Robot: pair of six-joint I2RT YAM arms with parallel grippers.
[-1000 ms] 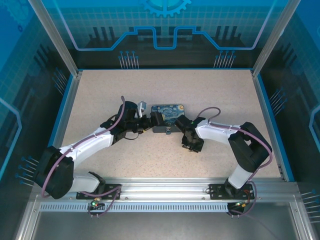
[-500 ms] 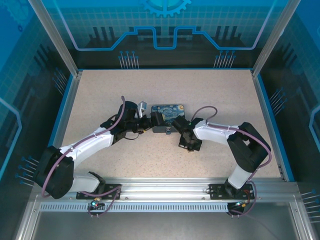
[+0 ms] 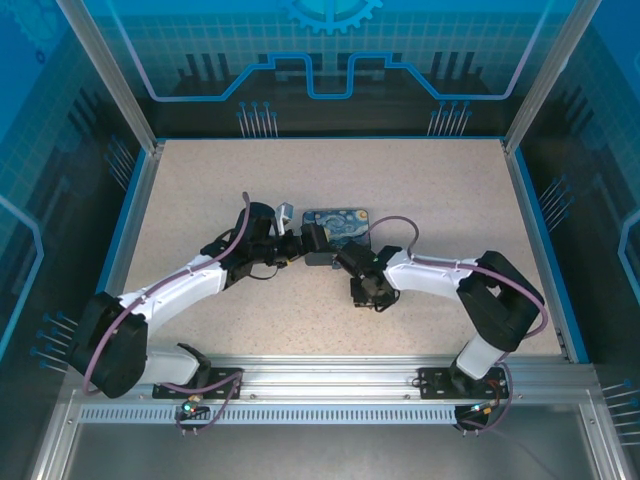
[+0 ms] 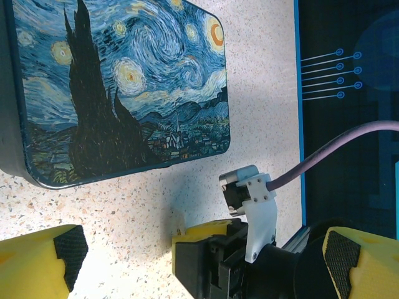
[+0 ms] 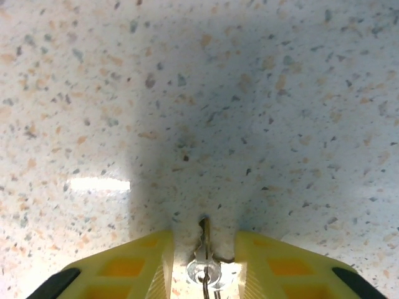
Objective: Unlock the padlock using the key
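Observation:
The key [image 5: 204, 249] is a thin grey piece with a round bow and a wire ring. It lies between my right gripper's [image 5: 204, 258] yellow fingers [image 5: 140, 265], its blade pointing away over the table. A strip of table shows on each side of it, so the gripper is open around it. From above, the right gripper [image 3: 364, 290] points down just in front of the Starry Night box [image 3: 337, 225]. My left gripper [image 3: 304, 244] sits at the box's left end, open, with its fingers [image 4: 43, 265] wide apart. The padlock is hidden.
In the left wrist view the box [image 4: 118, 87] fills the upper left, and the right gripper's body [image 4: 212, 265] with its wrist camera [image 4: 246, 187] stands between my left fingers. The blue enclosure wall [image 4: 346, 93] runs along the right. Speckled tabletop [image 3: 420, 190] extends behind the box.
The right gripper has slid left along the box's front edge, closer to the left gripper. The left arm and the box have not moved.

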